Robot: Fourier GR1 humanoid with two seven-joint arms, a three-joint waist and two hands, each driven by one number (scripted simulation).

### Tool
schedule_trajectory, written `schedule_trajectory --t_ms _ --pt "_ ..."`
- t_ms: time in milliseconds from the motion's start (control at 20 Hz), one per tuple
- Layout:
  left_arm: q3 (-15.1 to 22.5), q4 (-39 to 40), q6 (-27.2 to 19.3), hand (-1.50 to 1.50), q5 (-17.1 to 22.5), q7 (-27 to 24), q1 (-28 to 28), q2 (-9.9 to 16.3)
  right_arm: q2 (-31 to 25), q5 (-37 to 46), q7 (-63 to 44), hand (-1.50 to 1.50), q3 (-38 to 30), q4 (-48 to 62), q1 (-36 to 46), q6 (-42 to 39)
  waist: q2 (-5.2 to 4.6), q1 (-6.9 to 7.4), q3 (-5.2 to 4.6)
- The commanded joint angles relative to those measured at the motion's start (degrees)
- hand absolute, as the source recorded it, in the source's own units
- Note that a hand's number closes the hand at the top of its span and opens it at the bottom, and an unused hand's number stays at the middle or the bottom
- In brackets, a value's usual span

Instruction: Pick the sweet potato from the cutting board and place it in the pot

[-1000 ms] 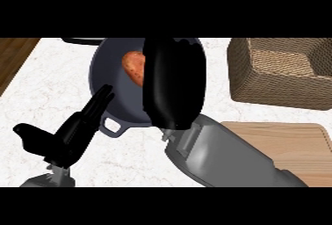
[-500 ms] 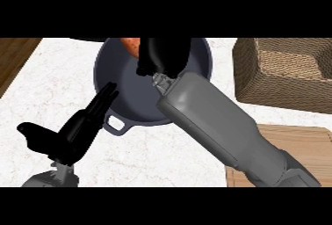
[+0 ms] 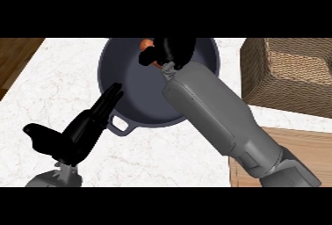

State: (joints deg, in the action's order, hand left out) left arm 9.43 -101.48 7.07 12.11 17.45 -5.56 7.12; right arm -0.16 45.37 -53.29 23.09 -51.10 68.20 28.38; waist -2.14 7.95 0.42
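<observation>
Reaching across the counter (image 3: 58, 74), the right hand (image 3: 172, 50) was seen over the far part of the pot (image 3: 130, 83), its forearm stretched diagonally from the lower right of the head view. The fingers (image 3: 150, 56) of that hand were opened, the thumb spread out over the released sweet potato (image 3: 148, 44), of which only small orange patches showed at the left of the hand, the rest being hidden by it. The sweet potato was thus let go inside the pot, near its far rim; whether it touched the pot's bottom could not be told. The placing step was judged to be in hand, the carry from the cutting board (image 3: 304, 145), visible at the lower right, being done. The next move was judged to call for drawing the open hand away from the sweet potato and out of the pot, with care that the hand be lifted clear of the rim. Apart from the sweet potato, nothing was seen inside the dark pot. A woven basket (image 3: 292, 74) stood at the right, its contents not visible. The left hand (image 3: 71, 132) was resting at the lower left, just beside the pot's handle, fingers straight and holding nothing.
</observation>
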Motion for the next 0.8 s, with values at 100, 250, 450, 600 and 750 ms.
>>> schedule_trajectory --t_ms 100,250,450,600,750 --pt "3.20 5.51 0.12 0.00 0.00 3.48 0.13 -2.08 0.15 -9.09 6.75 -1.50 -1.06 2.49 -0.64 14.43 -0.90 0.15 -0.42" --pt "1.73 5.58 1.74 0.00 1.34 1.44 0.71 -1.39 0.15 -13.12 11.55 -1.50 -1.56 4.69 -0.21 17.85 -1.10 0.90 -0.50" --pt "2.16 5.10 0.87 0.00 0.93 3.26 0.09 -1.93 0.15 -14.45 15.73 -1.50 -2.26 7.66 2.13 24.40 -0.56 -0.15 -0.49" --pt "1.55 3.40 0.56 0.00 0.69 3.40 2.22 -1.34 0.15 -13.27 17.42 -1.50 -1.67 12.90 2.95 28.36 0.05 -0.74 -0.53" --pt "0.92 5.43 1.27 0.00 0.68 1.19 1.75 -1.66 0.14 -16.67 20.63 -1.50 -0.82 13.56 0.39 32.27 0.07 -1.58 -0.51"
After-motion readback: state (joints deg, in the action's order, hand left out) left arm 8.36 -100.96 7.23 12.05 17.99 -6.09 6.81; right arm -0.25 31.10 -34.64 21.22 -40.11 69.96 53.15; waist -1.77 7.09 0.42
